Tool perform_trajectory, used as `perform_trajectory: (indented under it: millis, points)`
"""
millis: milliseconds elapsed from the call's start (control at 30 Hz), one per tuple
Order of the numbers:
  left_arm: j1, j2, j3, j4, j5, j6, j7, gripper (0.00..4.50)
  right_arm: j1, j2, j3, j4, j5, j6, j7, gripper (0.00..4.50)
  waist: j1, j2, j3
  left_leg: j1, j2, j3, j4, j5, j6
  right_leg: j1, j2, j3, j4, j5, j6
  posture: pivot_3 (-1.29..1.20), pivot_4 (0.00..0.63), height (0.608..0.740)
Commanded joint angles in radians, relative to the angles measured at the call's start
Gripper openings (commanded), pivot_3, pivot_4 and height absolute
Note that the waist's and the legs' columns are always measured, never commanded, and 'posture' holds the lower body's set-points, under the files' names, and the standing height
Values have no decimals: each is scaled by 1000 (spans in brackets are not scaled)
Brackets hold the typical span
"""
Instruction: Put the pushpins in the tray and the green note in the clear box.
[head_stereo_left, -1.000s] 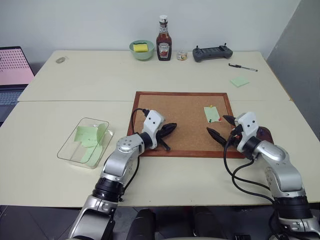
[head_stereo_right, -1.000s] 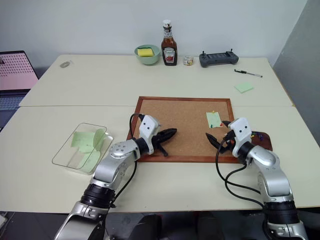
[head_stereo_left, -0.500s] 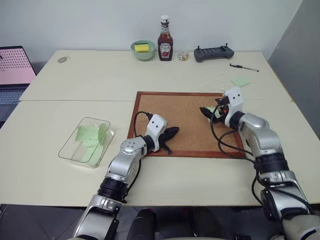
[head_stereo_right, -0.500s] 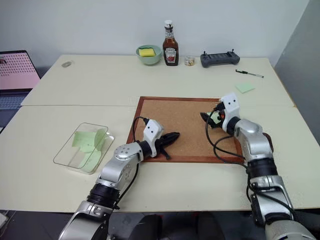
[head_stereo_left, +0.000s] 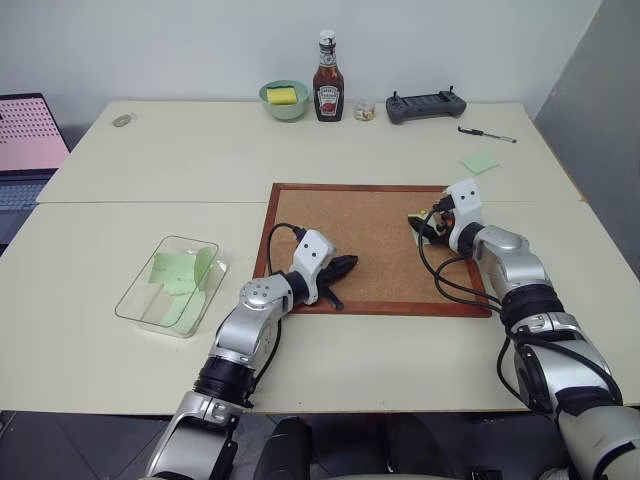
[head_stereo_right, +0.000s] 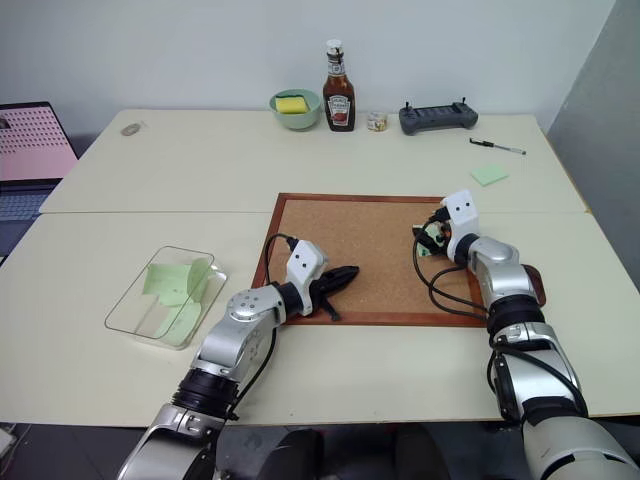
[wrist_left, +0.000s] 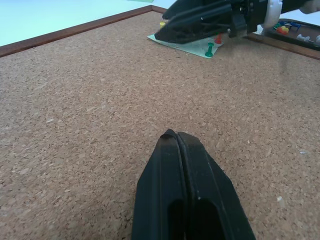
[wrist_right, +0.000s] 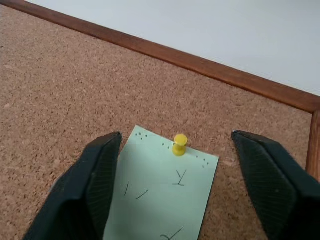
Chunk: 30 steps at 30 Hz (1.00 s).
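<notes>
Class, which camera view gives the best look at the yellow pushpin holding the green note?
The right wrist view: the yellow pushpin stands sharp at the green note's top edge, between the open right pincer's fingers. The left wrist view shows a yellow speck behind that pincer; in the eye views it is too small to tell.

The pale desk (head_stereo_left: 150, 170) carries a corkboard (head_stereo_left: 370, 245), clear box (head_stereo_left: 170, 285), ketchup bottle (head_stereo_left: 328, 78), green bowl (head_stereo_left: 284, 98), controller (head_stereo_left: 425, 105) and pen.

Yellow pushpin (wrist_right: 179, 144), pale green note (wrist_right: 160, 195)
</notes>
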Motion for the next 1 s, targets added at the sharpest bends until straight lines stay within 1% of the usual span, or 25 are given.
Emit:
perform_trajectory:
  millis: [33, 133, 267, 367, 467, 500, 1000]
  points:
    - [11, -11, -13, -24, 4, 11, 1, 0, -26, 6, -20, 11, 1, -38, 2, 2732, 0, 0, 0, 0, 0, 0, 0, 0, 0, 0, 0, 0, 0, 0, 0, 0, 150, 740]
    - [12, -11, -13, -28, 3, 13, 0, 0, -28, 9, -19, 24, -6, -50, -4, 2097, 0, 0, 0, 0, 0, 0, 0, 0, 0, 0, 0, 0, 0, 0, 0, 0, 150, 740]
    - [15, -8, -12, -33, 3, 17, -2, 0, -33, 11, -25, 36, -8, -64, -10, 1409, 0, 0, 0, 0, 0, 0, 0, 0, 0, 0, 0, 0, 0, 0, 0, 0, 150, 740]
    - [16, -7, -12, -34, 3, 20, -3, 0, -34, 10, -28, 36, -8, -71, -11, 704, -1, 0, 0, 0, 0, 0, 0, 0, 0, 0, 0, 0, 0, 0, 0, 0, 150, 740]
    - [16, -8, -13, -32, 4, 20, -4, 0, -36, 7, -31, 30, -5, -77, -13, 176, -1, 0, 0, 0, 0, 0, 0, 0, 0, 0, 0, 0, 0, 0, 0, 0, 150, 740]
    - [16, -8, -14, -31, 5, 19, -4, 0, -36, 6, -33, 28, -5, -78, -14, 62, -2, 0, 0, 0, 0, 0, 0, 0, 0, 0, 0, 0, 0, 0, 0, 0, 150, 740]
    - [23, -10, -21, -28, 12, 31, -7, 0, 1, 2, -63, -62, 35, -47, 3, 62, -2, 0, 0, 0, 0, 0, 0, 0, 0, 0, 0, 0, 0, 0, 0, 0, 150, 740]
